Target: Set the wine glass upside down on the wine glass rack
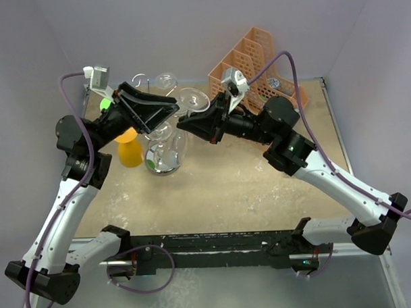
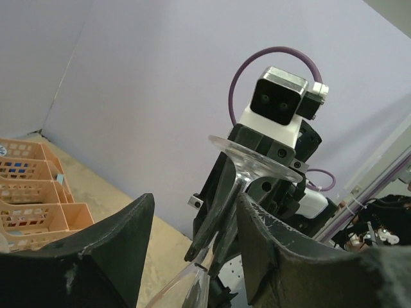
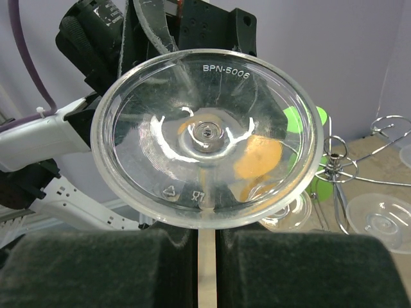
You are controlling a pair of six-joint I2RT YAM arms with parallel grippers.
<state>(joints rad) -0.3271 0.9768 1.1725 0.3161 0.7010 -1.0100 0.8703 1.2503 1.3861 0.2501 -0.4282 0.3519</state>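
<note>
right wrist view: the right gripper (image 3: 207,239) is closed on the stem of the glass (image 3: 205,135), with the foot facing the camera, probably so the left gripper can take the glass by the stem. the left gripper (image 2: 196,208) stands wide around the stem and seems not to touch it.

1. You can read "BPN-5006" in raised moulded letters on the foot of the wine glass (image 3: 207,135), close to its upper rim.
2. Near the foot's lower rim are two small moulded signs: a triangle, and one too small to read.
</note>
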